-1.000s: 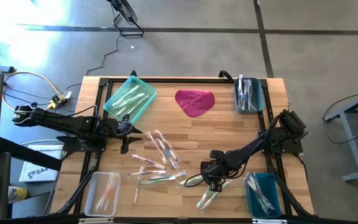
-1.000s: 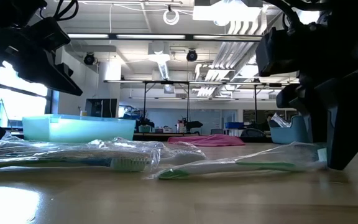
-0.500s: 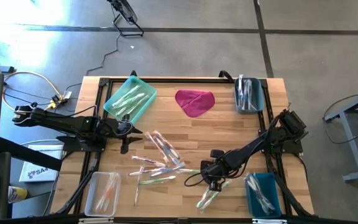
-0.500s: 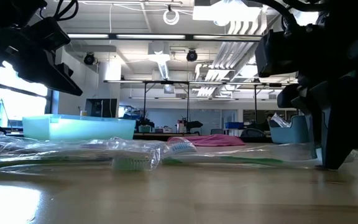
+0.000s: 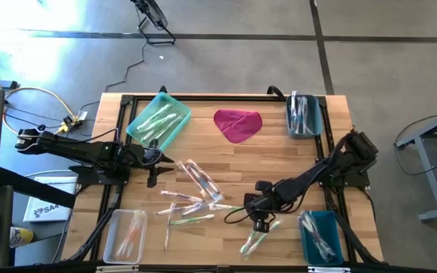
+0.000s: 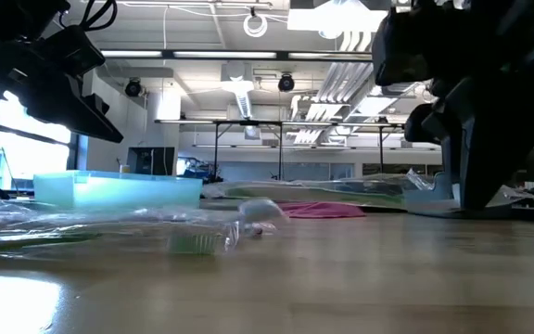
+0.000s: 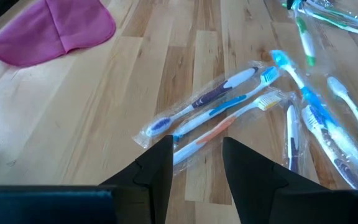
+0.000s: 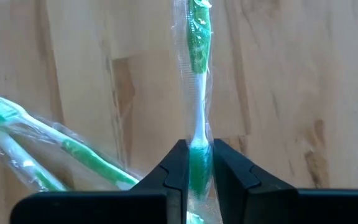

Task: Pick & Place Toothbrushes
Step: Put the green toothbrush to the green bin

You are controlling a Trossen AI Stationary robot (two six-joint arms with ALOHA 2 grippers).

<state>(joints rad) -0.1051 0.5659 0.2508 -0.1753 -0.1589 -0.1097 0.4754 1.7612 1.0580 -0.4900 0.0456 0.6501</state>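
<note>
Since a second ago the right tool point(image 8: 195, 167) has closed on a green-and-white toothbrush point(image 8: 197, 93) in its clear crinkled wrapper and raised it off the table point(image 5: 279, 155). Its head sits pinched between the fingers, handle pointing away. More wrapped toothbrushes point(image 5: 192, 193) lie mid-table. The left tool point(image 7: 194, 163) hovers part open above them.
</note>
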